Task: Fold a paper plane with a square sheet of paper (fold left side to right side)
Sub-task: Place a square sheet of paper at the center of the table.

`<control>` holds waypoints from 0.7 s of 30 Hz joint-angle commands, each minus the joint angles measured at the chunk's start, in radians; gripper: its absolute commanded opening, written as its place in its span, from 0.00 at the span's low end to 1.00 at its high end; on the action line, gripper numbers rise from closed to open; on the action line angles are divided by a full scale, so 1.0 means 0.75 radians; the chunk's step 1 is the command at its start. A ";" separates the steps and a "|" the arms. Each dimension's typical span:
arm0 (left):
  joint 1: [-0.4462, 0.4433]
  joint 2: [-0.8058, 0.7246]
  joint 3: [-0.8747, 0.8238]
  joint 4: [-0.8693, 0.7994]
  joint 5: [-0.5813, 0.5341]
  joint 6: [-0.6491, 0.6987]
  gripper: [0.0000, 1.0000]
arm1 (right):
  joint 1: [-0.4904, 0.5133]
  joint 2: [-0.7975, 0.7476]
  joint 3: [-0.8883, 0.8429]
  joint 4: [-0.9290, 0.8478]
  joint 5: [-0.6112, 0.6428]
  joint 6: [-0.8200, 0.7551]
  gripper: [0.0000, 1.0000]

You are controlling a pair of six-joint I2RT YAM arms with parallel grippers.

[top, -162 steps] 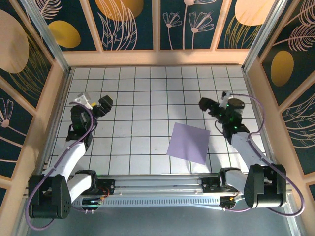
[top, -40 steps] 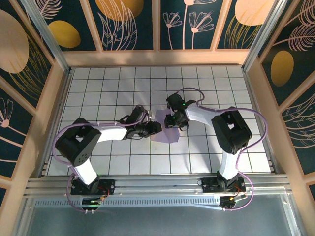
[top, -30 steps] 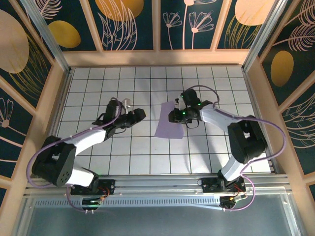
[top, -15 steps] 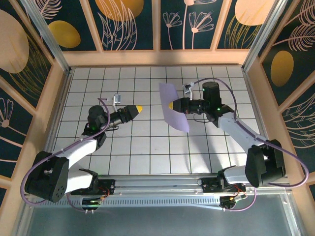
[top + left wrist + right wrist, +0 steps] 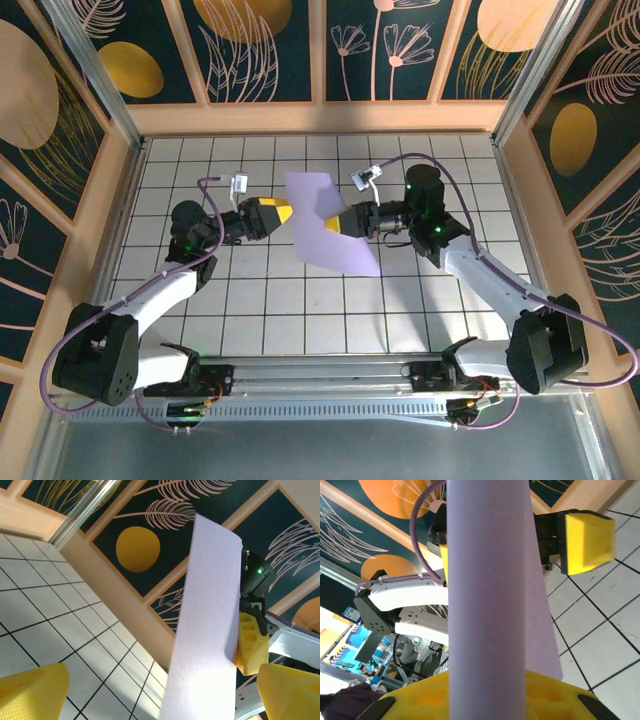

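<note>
The right gripper [image 5: 347, 222] is holding the sheet of paper [image 5: 322, 228] aloft; the left gripper [image 5: 284, 213] is hovering wide open beside it.

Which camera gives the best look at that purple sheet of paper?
The overhead view: nearly the whole paper shows, held up by the right gripper. The left wrist view catches a slanted strip of it; the right wrist view, a close vertical band.

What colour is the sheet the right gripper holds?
The square sheet of paper is plain pale lavender; top external view shows it best.
</note>
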 commanded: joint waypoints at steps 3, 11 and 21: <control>-0.038 0.022 0.074 0.021 0.143 0.079 0.93 | 0.019 0.059 0.084 0.026 -0.015 -0.012 0.25; -0.084 0.015 0.112 -0.140 0.181 0.193 0.52 | 0.016 0.102 0.139 -0.156 0.070 -0.149 0.26; -0.084 0.034 0.132 -0.244 0.156 0.251 0.35 | 0.001 0.104 0.162 -0.300 0.126 -0.244 0.25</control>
